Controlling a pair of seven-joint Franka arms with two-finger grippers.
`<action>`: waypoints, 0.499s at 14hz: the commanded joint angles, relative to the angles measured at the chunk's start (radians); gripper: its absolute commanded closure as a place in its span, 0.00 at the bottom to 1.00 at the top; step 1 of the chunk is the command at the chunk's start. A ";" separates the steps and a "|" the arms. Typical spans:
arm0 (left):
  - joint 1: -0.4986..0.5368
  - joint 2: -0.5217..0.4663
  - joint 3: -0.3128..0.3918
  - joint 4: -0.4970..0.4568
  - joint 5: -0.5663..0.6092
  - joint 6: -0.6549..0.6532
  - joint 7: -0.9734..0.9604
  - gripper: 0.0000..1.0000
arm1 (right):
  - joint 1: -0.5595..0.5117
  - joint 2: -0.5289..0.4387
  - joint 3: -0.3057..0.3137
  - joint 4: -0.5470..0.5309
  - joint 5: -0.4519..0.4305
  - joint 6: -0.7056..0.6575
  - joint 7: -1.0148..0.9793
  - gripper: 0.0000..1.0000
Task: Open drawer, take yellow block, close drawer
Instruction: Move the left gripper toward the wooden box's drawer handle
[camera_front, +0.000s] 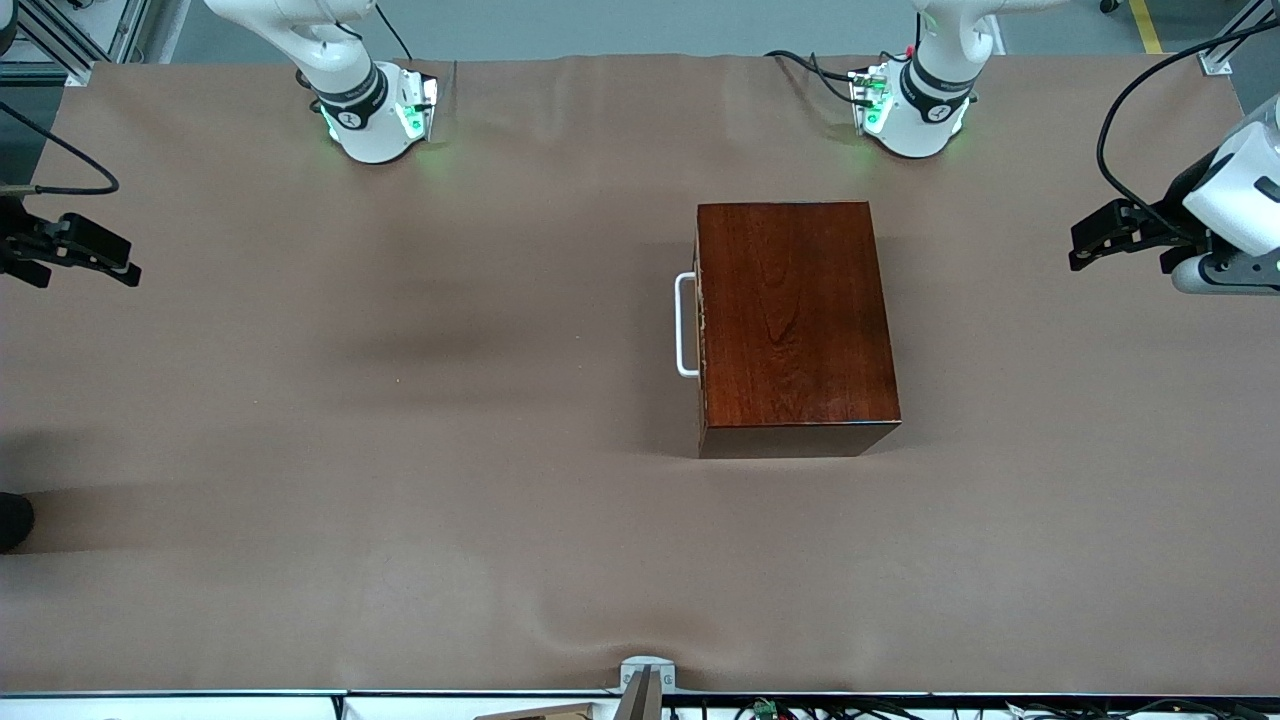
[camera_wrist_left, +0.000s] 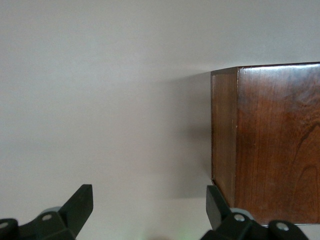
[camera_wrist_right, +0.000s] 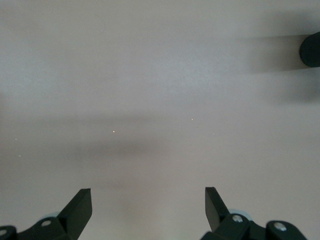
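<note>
The glossy reddish-brown wooden box (camera_front: 795, 320) stands on the brown table cover, toward the left arm's end of the middle. The drawer is pushed in. Only its white U-shaped handle (camera_front: 685, 325) shows, on the side facing the right arm's end. The yellow block is out of view. My left gripper (camera_front: 1085, 240) is open and empty, up over the table's left-arm end. Its wrist view shows a corner of the box (camera_wrist_left: 270, 145) ahead of the open gripper (camera_wrist_left: 149, 200). My right gripper (camera_front: 122, 258) is open and empty over the right-arm end, with only bare cover under it in its wrist view (camera_wrist_right: 148, 200).
The two arm bases (camera_front: 375, 110) (camera_front: 915, 110) stand along the table's edge farthest from the front camera. A dark round object (camera_front: 12, 520) sits at the right-arm end's edge and also shows in the right wrist view (camera_wrist_right: 311, 49). A small grey mount (camera_front: 645, 680) sits at the near edge.
</note>
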 joint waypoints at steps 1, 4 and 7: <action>0.007 -0.026 -0.005 -0.021 -0.016 0.005 0.017 0.00 | -0.006 -0.010 0.009 0.002 -0.012 -0.003 0.012 0.00; 0.004 -0.026 -0.005 -0.021 -0.012 0.005 0.017 0.00 | -0.006 -0.010 0.009 0.002 -0.012 -0.003 0.012 0.00; -0.001 -0.024 -0.005 -0.021 -0.010 0.013 0.019 0.00 | -0.006 -0.010 0.009 0.002 -0.012 -0.003 0.012 0.00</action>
